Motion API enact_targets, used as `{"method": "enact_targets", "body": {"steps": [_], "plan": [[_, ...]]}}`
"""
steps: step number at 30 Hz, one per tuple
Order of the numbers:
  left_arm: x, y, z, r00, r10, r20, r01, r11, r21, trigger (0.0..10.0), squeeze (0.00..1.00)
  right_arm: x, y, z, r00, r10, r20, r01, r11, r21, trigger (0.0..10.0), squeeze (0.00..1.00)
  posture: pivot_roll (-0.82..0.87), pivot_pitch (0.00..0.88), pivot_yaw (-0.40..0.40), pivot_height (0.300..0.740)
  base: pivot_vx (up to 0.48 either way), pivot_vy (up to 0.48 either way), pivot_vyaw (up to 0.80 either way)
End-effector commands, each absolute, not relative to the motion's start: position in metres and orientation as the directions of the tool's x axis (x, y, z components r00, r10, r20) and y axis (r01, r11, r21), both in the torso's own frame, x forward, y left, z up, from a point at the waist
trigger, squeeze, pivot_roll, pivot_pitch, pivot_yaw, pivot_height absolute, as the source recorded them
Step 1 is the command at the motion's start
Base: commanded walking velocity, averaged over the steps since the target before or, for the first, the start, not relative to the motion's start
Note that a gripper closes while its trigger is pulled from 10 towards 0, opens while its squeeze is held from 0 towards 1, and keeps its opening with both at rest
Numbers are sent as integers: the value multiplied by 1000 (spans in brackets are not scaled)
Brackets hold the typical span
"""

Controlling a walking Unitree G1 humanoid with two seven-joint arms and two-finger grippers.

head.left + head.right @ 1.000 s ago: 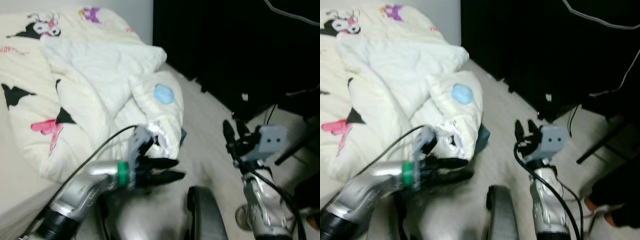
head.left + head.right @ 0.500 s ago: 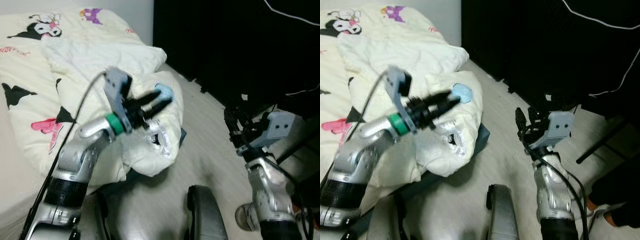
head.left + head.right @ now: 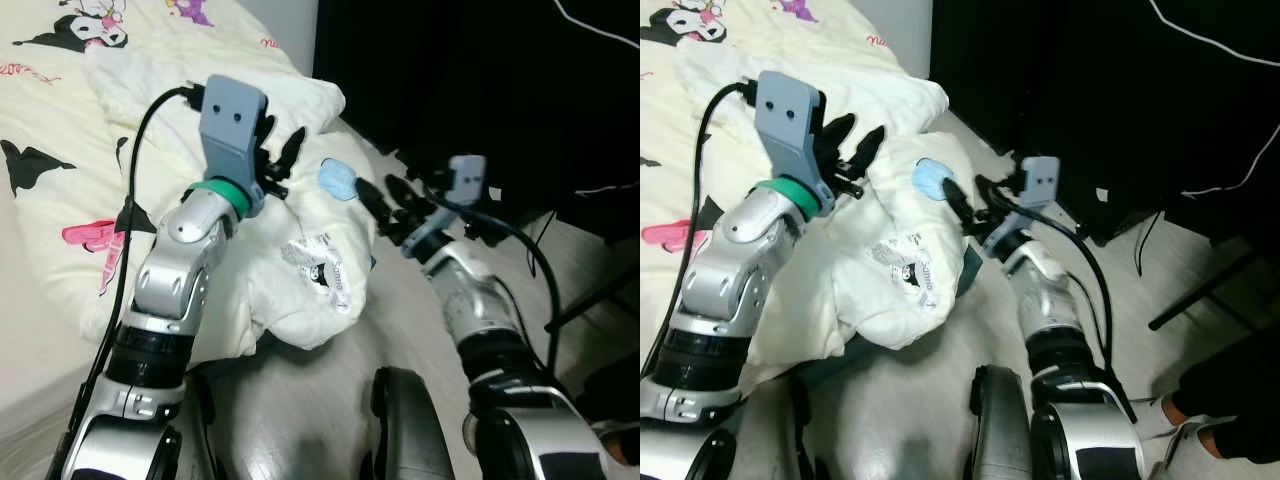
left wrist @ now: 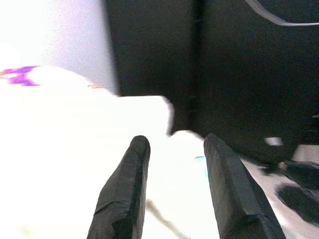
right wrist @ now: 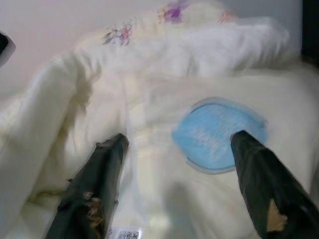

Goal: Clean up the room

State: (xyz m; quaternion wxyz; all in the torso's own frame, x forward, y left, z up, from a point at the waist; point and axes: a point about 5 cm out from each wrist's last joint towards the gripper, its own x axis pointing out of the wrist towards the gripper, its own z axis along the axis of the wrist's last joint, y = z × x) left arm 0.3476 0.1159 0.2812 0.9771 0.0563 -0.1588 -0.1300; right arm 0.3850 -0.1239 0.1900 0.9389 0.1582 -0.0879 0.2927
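On the bed, the puffy cream quilt (image 3: 300, 250) with a blue patch (image 5: 219, 132) is hanging over the edge. Both grippers, left (image 3: 283, 160) and right (image 3: 385, 205), are reaching with fingers apart, probably to lift it back.

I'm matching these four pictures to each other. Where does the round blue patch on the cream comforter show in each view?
Left eye view: blue patch, centre, between the two grippers.
Right eye view, left of centre, just off the right gripper.
Left wrist view: a faint blue sliver by one finger.
Right wrist view, large, between the open fingers.
Shared landmark: the comforter's white label.
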Motion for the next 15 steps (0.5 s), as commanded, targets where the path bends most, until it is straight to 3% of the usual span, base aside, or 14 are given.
{"method": "enact_targets", "body": {"steps": [1, 3, 4, 5, 8, 13, 14, 15], "plan": [[346, 121, 278, 933, -217, 287, 183, 973, 141, 10000, 0, 385, -120, 178, 806, 559, 194, -592, 759, 271, 10000, 1000, 188, 259, -42, 505, 0, 0, 0], [344, 132, 277, 947, -158, 280, 128, 984, 121, 10000, 0, 383, -102, 159, 741, 671, 12, -658, 723, 209, 10000, 1000, 206, 264, -54, 505, 0, 0, 0], [344, 132, 277, 947, -158, 280, 128, 984, 121, 10000, 0, 383, -102, 159, 741, 671, 12, -658, 723, 209, 10000, 1000, 206, 264, -54, 505, 0, 0, 0], [341, 133, 276, 948, -150, 280, 123, 986, 111, 10000, 0, 382, -100, 140, 729, 665, -162, -649, 746, 148, 10000, 0, 208, 266, -65, 505, 0, 0, 0], [337, 129, 277, 946, -153, 285, 128, 986, 105, 10000, 0, 382, -113, 126, 773, 563, -291, -575, 817, 52, 10000, 0, 208, 266, -65, 505, 0, 0, 0], [336, 124, 277, 946, -153, 287, 132, 987, 94, 10000, 0, 383, -126, 117, 811, 464, -358, -505, 863, -27, 10000, 0, 210, 263, -68, 505, 0, 0, 0], [334, 122, 279, 944, -157, 289, 138, 987, 85, 10000, 0, 383, -132, 116, 825, 427, -370, -476, 878, -49, 3098, 0, 210, 261, -67, 505, 0, 0, 0], [334, 122, 279, 944, -157, 289, 138, 987, 85, 10000, 0, 383, -132, 116, 825, 427, -370, -476, 878, -49, 3098, 0, 210, 261, -67, 505, 0, 0, 0]]}}
